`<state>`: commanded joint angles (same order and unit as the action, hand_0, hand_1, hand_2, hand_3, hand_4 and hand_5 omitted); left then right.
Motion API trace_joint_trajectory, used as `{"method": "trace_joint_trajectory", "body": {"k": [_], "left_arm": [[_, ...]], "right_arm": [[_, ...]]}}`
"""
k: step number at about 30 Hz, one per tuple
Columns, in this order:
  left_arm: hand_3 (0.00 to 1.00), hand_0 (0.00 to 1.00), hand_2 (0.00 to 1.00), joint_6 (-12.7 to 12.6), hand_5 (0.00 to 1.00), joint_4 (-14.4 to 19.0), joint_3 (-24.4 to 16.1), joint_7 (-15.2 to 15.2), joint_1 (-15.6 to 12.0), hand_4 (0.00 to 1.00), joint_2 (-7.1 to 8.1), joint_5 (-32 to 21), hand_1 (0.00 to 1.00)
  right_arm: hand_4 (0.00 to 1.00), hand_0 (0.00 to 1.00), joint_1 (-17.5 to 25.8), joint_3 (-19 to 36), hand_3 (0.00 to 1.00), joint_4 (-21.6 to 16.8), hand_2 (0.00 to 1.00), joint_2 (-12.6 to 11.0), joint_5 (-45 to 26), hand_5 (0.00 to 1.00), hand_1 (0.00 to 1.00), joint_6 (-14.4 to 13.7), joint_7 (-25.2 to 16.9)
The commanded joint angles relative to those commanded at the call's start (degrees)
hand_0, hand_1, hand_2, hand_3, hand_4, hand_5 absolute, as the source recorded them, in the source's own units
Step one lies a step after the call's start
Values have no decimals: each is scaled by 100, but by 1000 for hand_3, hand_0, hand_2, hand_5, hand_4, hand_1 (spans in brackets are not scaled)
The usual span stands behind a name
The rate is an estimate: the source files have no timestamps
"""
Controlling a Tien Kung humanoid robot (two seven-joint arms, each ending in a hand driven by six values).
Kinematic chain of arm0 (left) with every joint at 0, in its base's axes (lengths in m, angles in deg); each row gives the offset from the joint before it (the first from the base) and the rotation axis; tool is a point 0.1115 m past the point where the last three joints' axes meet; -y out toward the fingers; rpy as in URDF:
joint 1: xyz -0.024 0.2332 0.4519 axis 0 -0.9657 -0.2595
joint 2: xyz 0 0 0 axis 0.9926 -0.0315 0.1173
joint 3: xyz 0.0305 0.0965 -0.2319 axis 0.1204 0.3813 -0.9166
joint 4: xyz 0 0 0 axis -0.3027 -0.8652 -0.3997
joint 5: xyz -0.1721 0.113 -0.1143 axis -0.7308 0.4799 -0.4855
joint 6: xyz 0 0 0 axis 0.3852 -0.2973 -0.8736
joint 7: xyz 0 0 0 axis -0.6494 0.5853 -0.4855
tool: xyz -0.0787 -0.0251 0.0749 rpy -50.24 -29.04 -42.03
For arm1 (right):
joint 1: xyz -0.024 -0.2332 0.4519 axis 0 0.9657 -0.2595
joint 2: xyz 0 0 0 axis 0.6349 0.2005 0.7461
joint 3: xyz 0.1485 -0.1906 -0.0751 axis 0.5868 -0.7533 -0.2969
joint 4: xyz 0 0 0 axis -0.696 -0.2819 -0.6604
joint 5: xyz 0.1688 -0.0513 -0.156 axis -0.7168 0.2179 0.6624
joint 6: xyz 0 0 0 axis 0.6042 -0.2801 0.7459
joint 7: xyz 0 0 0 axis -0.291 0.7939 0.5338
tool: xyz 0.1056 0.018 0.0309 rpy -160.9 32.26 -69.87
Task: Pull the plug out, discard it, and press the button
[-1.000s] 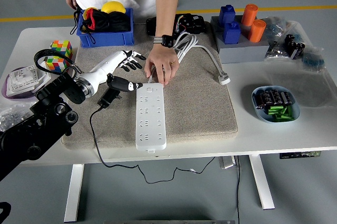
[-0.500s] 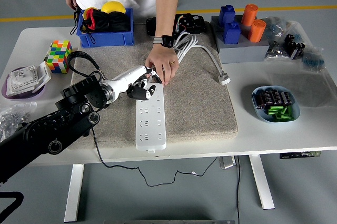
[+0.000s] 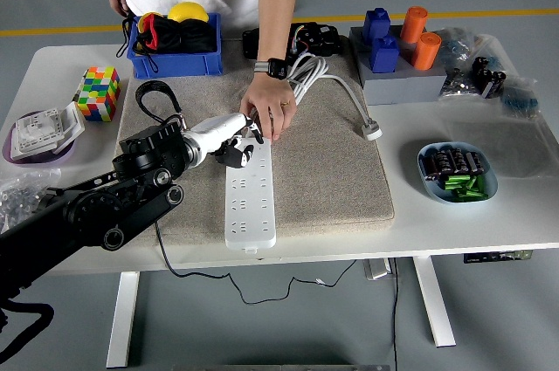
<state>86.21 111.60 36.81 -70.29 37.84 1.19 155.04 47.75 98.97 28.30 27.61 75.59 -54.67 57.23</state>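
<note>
A white power strip lies lengthwise on the beige mat. My left hand is over the strip's far end, its white palm tilted down and its dark fingers curled against the strip's top; it holds nothing. A person's hand presses on that same far end, right beside my fingers. The black plug is hidden behind my forearm; only its black cord shows, running off the table's near edge. The strip's button is covered by the two hands.
A blue bin of toys stands at the back left, with colour cubes near it. Blue and orange blocks are at the back right. A blue bowl of batteries sits right. A white cable's plug rests on the mat.
My left arm swung right, from above the black plug on the mat's left part to the strip's far end, and its fingers curled. The person's hand stayed put.
</note>
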Motion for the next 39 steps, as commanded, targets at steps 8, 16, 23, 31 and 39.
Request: {"method": "trace_joint_trajectory", "body": {"k": [8,16,23,31,39], "left_arm": [[638,12,28,92,2,-77,97,-94,21,367,76,-31,14],[636,12,27,150,2,-180,159,-165,46,366,79,119,14],[632,12,27,188,2,-121,276,-176,36,362,87,19,14],[631,12,27,159,2,93,155,-121,18,358,93,16,15],[629,12,28,122,2,517,-578,-74,-43,359,212,221,15]], "right_arm": [[661,740,30,57,606,0,643,7,32,475,660,0,1],[661,740,15,64,607,0,643,14,15,475,660,-8,-35],[661,740,39,102,607,0,643,27,39,475,660,-12,-17],[661,740,36,102,607,0,643,34,39,475,660,-16,-34],[661,740,42,112,608,0,643,44,41,476,660,-12,-24]]}}
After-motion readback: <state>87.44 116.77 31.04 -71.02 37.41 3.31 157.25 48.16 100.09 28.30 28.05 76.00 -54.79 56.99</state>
